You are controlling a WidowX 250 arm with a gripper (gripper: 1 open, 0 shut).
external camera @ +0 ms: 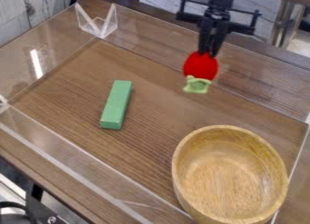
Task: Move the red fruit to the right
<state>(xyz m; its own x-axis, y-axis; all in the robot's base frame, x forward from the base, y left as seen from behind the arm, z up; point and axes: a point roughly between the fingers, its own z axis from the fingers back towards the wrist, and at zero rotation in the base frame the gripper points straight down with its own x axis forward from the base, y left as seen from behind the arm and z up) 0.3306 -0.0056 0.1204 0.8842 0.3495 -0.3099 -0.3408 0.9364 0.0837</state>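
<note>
Pincer (208, 48) is closed on the red fruit (201, 66), gripping it at the top, w/ the pale green leafy end pointing down. Fruit's near the desk's (169, 105) far edge, between its far corners; can't tell if it's touching the wood. Wooden bowl (230, 176) sits by the near R corner. Green block (116, 104) lies flat toward the L side, approx. midway btwn far & near edges. Clear angular thing (98, 22) stands at the far L corner.
</note>
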